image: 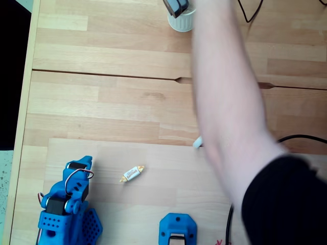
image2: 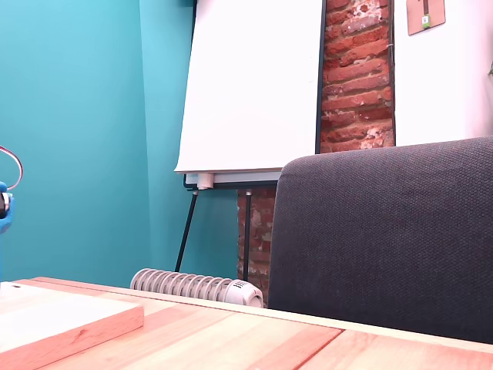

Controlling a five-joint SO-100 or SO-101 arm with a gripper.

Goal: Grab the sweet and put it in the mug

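Sweet (image: pixel 132 173) on table (image: pixel 112 102), beside blue arm (image: pixel 69 204).

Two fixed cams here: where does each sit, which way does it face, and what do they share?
A fixed view: mounted above, looking straight down on the wooden table; shows the sweet, a ribbed white cup, the blue arm at lower left, and a person's forearm reaching across.
Another fixed view: sits low at table height, facing sideways toward a teal wall, whiteboard, brick and a dark chair back; a blue sliver of the arm at the left edge.
Shared: the wooden tabletop and the blue arm.
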